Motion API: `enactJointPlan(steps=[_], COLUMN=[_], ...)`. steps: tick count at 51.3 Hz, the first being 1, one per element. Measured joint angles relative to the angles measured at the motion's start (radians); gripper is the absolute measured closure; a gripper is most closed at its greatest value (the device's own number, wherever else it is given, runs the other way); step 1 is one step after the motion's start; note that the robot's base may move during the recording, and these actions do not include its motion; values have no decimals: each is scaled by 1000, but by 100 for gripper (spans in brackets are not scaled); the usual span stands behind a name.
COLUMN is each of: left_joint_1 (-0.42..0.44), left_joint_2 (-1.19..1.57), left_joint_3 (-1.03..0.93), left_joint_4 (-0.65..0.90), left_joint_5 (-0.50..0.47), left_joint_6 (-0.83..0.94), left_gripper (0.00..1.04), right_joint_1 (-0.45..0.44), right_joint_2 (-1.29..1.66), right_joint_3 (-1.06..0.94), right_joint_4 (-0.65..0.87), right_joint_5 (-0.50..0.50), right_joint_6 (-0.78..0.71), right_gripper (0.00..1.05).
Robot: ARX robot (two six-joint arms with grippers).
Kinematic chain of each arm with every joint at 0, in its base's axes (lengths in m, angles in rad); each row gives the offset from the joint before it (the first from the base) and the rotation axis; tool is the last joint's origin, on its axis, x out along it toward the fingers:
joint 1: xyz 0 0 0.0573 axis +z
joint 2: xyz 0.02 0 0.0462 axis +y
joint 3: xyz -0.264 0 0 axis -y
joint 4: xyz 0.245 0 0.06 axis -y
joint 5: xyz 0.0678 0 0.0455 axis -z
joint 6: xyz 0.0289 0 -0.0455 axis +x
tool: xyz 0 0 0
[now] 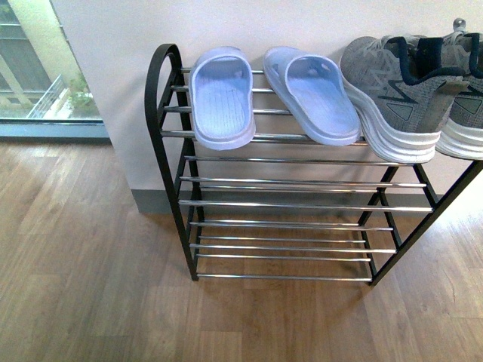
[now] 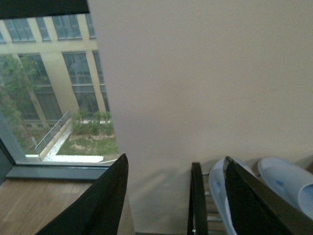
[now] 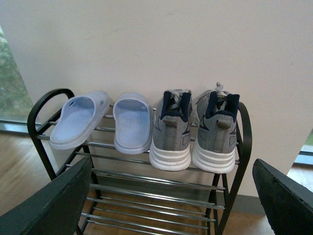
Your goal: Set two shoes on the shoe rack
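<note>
Framing the scene from my right wrist camera, the right gripper [image 3: 171, 205] stands with jaws wide apart, holding nothing; my left gripper [image 2: 173, 196] is likewise spread and empty. Beyond, on the shoe rack's [image 3: 39, 105] top tier, the two shoes [image 3: 193, 129] sit side by side, heels outward, beside two pale blue slippers [image 3: 105, 120], before the wall [image 3: 195, 44].
</note>
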Motion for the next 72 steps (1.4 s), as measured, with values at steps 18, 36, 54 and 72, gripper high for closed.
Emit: enactJointPlan(steps=[18,36,54,72], left_joint_1=[170,272,397,404], left_joint_2=[-238,-428,-602,-727], left_joint_3=[-315,-457,-527,-581], left_joint_4=[45,-2,-106,-164], left_joint_5=[165,266,388,398], left_joint_6=[-40,-42,-43,-42], left_gripper=[103,103,103,103], right_joint_1=[0,0,0,0], right_joint_2=[0,0,0,0], right_joint_3=[0,0,0,0], right_joint_4=[0,0,0,0], right_joint_5=[0,0,0,0], right_joint_6=[0,0,0,0], right_gripper=[9,9,9,9])
